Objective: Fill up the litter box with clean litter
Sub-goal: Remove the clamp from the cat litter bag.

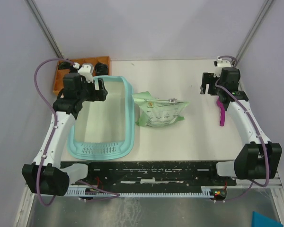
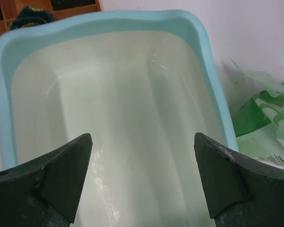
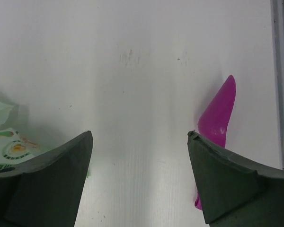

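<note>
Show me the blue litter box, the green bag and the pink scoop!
litter box (image 1: 100, 149), top view, grate strip at its near end.
green bag (image 1: 162, 111), top view, middle of its printed front.
pink scoop (image 3: 220, 116), right wrist view, its broad middle.

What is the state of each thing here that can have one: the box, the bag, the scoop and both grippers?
litter box, upright on the table, empty.
bag, lying flat beside the box; open or sealed, cannot tell.
scoop, lying on the table, not held.
left gripper, open, above the box, holding nothing.
right gripper, open, above bare table beside the scoop, holding nothing.
</note>
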You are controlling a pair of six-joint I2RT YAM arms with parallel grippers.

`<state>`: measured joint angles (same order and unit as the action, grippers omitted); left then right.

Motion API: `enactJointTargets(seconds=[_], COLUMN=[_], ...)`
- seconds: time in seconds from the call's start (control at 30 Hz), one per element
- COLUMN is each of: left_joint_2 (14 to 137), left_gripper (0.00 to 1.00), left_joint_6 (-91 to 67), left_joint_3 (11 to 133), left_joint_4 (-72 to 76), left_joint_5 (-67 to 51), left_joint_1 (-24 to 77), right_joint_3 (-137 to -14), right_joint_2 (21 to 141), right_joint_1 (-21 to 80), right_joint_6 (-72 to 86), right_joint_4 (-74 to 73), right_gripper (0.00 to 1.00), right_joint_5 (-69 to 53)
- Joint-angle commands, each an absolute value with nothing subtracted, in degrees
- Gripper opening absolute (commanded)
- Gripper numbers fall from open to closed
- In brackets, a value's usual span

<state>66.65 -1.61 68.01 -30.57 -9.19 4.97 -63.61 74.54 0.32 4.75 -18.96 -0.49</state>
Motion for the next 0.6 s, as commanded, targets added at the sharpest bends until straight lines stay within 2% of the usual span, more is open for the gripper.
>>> enactJointTargets(seconds=[0.0, 0.07, 0.13, 0.2, 0.27, 0.37, 0.47, 0.57], left_joint_2=[65.1, 65.9, 67.2, 68.9, 70.0, 71.3, 73.4, 76.7], left_gripper=[0.94, 0.9, 0.82, 0.69, 0.56, 0.36, 0.27, 0.24], left_joint_6=[-8.6, -10.2, -11.4, -12.7, -13.5, -13.5, -12.0, -8.5], left_joint_3=[63.8, 64.2, 66.5, 69.8, 73.2, 78.2, 84.1, 92.0], left_joint_4=[-20.4, -19.6, -20.0, -20.6, -20.8, -20.4, -22.7, -26.6], left_joint_5=[-6.7, -8.1, -10.5, -12.2, -13.1, -13.4, -12.9, -10.2], left_joint_1=[4.5, 4.4, 4.4, 4.5, 4.9, 6.5, 9.3, 15.7], right_joint_3=[-73.5, -83.6, -100.6, -120.3, -130.3, -124.8, -122.1, -122.1], right_joint_2=[80.7, 86.5, 95.1, 104.7, 109.5, 105.6, 102.3, 101.4], right_joint_1=[0.4, 0.4, 0.5, 1.3, 2.6, 3.7, 4.5, 5.1], right_joint_6=[1.1, -0.4, -2.8, -5.6, -9.4, -12.6, -13.7, -12.9], right_joint_4=[-19.9, -27.3, -39.8, -51.7, -58.4, -56.4, -60.5, -68.6], right_gripper=[0.87, 0.83, 0.78, 0.72, 0.67, 0.63, 0.62, 0.61], right_joint_5=[-2.6, -4.5, -6.6, -5.5, -3.6, -1.9, -2.0, -3.4])
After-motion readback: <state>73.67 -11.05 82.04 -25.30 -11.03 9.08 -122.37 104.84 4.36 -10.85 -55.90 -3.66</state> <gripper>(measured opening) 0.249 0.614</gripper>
